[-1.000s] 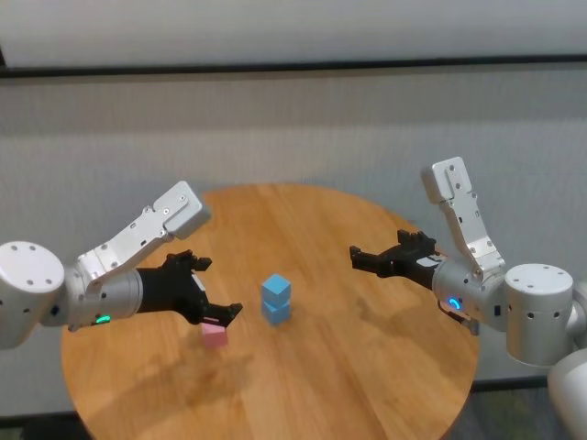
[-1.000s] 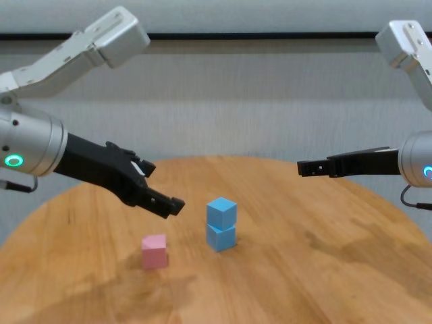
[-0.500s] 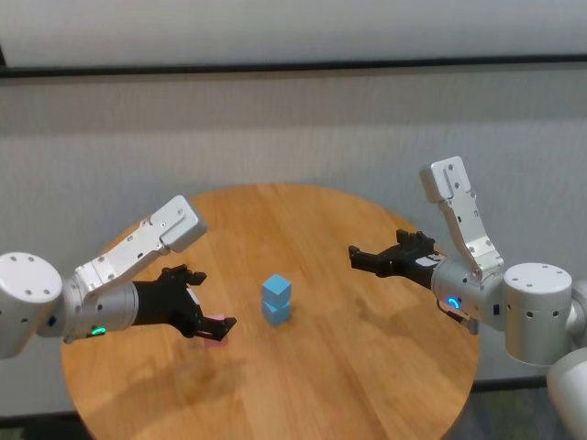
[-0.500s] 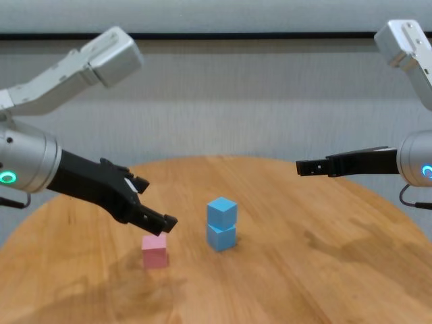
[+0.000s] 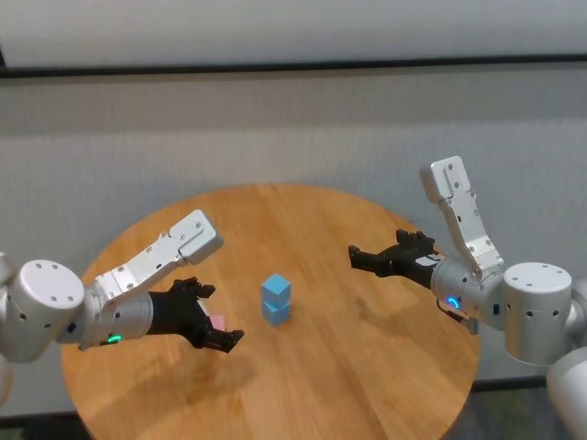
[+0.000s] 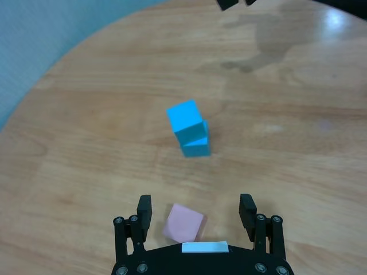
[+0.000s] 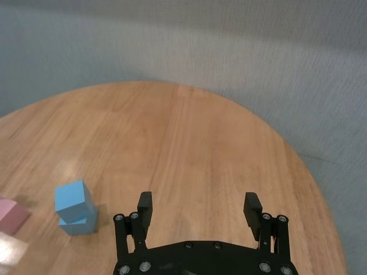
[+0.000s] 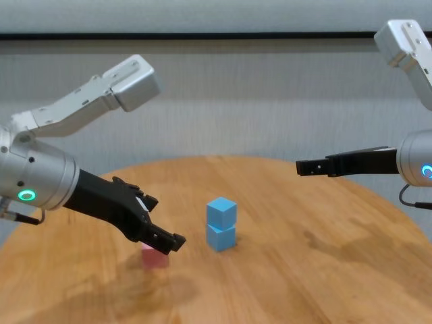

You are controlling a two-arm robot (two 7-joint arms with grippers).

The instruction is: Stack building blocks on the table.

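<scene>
1. The bench fills the scene, a round top of light orange-brown wood grain, carrying all three blocks.
2. The left arm reaches low over the bench's left part, and the left pincer is still above the pink block, fingers spread wide with nothing clamped. In the left wrist view the block sits in the gap between the two fingers; whether either one touches it cannot be told.
3. The right arm is held up over the bench's right side, and the right pincer hangs there wide open and empty, well apart from every block.
4. The blue stack next: the upper blue block sits on the lower blue block near the middle of the bench, twisted a little out of line with it.
5. The pink block rests on the bench just left of the blue stack, apart from it. In the chest view the left pincer's fingers cover only the top of it.
</scene>
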